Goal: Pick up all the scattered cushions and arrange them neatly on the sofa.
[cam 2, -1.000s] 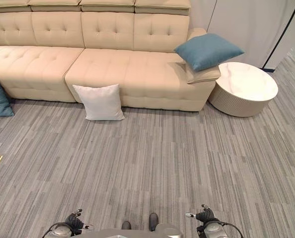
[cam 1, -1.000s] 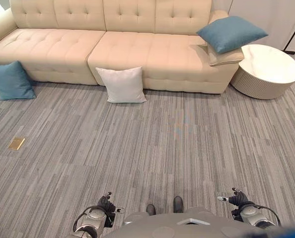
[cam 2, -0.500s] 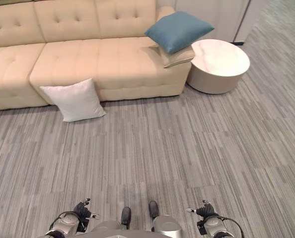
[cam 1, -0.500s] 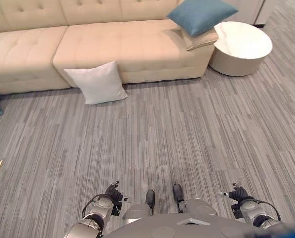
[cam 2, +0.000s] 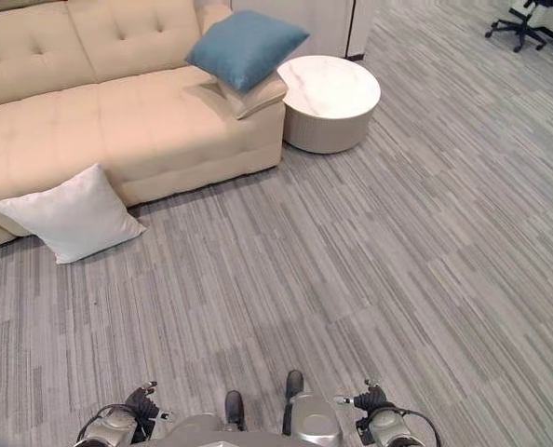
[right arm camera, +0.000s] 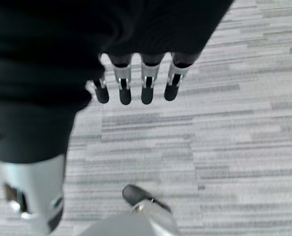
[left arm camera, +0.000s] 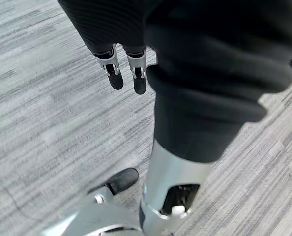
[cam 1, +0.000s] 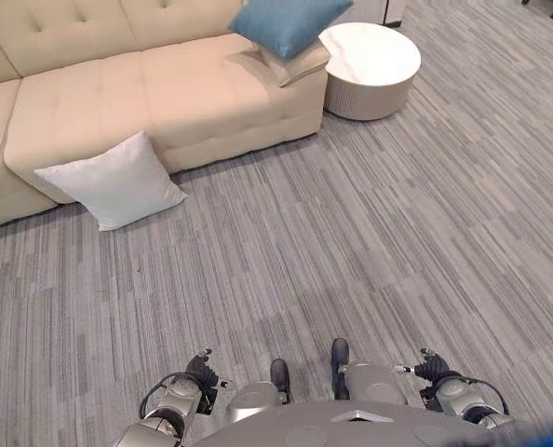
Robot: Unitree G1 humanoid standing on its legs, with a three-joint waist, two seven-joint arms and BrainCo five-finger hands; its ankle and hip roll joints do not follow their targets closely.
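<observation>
On the grey striped carpet [cam 1: 370,242], against the front of the sofa [cam 1: 118,102], a white cushion [cam 1: 112,181] stands tilted, top edge leaning on the sofa base, lower corners on the floor. Nothing touches it.

At the sofa's right end, a blue cushion [cam 2: 246,46] lies on top of a beige cushion [cam 2: 254,94]; both sit on the seat by the armrest, the blue one tilted and overhanging the beige one. The beige cushion's corner sticks out slightly past the seat's front edge.

Just beside that end of the sofa, on the carpet: a round white side table [cam 1: 370,58] with a ribbed wall, top bare. Close to the sofa end; cannot tell whether they touch.

Far corner of the room in the right eye view: legs of a wheeled office chair [cam 2: 519,20].

Left hand [cam 1: 202,372] low at the robot's side, well apart from every cushion. Its wrist view shows fingers [left arm camera: 114,73] hanging straight down over the carpet, relaxed, holding nothing.

Right hand [cam 1: 430,367] likewise low at the other side. Fingers [right arm camera: 147,88] in a straight row pointing at the carpet, relaxed, empty.

Both hands far from the white cushion and the sofa.
</observation>
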